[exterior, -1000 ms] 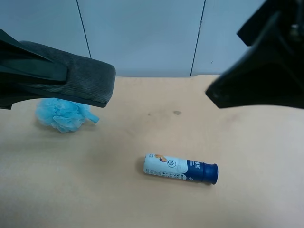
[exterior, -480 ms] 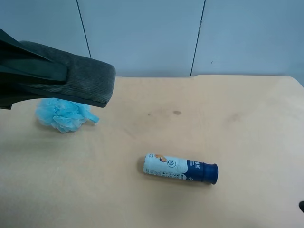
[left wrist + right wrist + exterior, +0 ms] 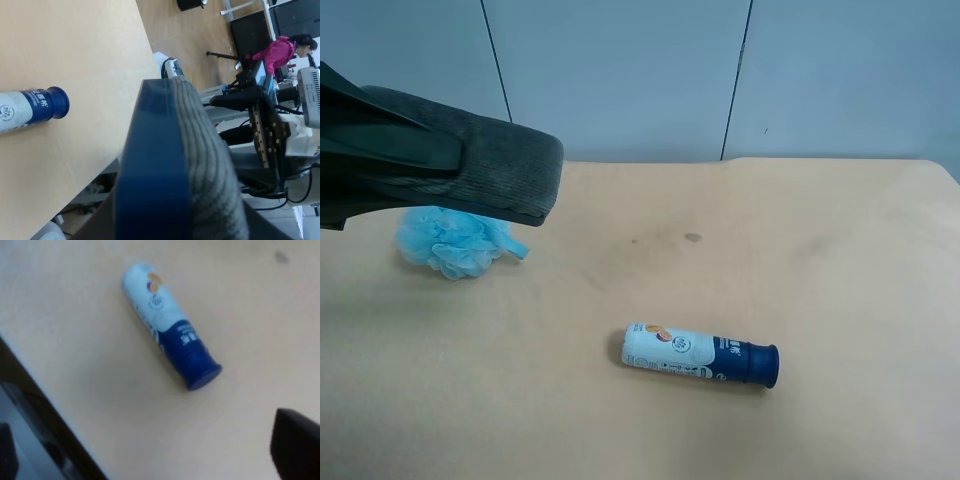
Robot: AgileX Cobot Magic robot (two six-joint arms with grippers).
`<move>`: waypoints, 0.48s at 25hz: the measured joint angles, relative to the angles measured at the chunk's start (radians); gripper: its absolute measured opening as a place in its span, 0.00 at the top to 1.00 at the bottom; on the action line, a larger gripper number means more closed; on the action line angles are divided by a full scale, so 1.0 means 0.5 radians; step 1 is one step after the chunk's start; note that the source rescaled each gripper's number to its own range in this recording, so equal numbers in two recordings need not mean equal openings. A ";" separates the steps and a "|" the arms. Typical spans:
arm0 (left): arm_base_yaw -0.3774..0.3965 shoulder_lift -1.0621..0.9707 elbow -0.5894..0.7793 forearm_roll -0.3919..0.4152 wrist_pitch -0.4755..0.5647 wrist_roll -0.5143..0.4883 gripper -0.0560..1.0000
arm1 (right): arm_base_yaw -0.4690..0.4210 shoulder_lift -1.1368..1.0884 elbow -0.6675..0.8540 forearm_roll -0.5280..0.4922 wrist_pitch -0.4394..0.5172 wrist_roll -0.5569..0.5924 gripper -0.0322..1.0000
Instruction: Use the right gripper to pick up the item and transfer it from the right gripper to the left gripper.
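Item (image 3: 470, 165) hangs at the high view's left, above the bench (image 3: 820, 260), clenched in the left claw (image 3: 380, 160). Right wrist: the right claw (image 3: 295, 445) gapes, released, over the bottle (image 3: 167, 322), which it might wrongly seize. Left wrist: the item juts far beyond the grip and could slip.

Right jaws left the high view

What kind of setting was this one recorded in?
Probably a robotics lab or workshop: a pale wooden table against grey wall panels, and beyond its edge metal equipment and a person in pink.
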 joint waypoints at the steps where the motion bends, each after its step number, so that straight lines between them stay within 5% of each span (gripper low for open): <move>1: 0.000 0.000 0.000 0.000 0.000 0.005 0.93 | 0.000 -0.030 0.006 0.006 -0.011 0.000 0.00; 12: 0.000 0.000 0.000 0.000 0.000 0.031 0.93 | 0.000 -0.083 0.006 0.012 -0.023 0.000 0.00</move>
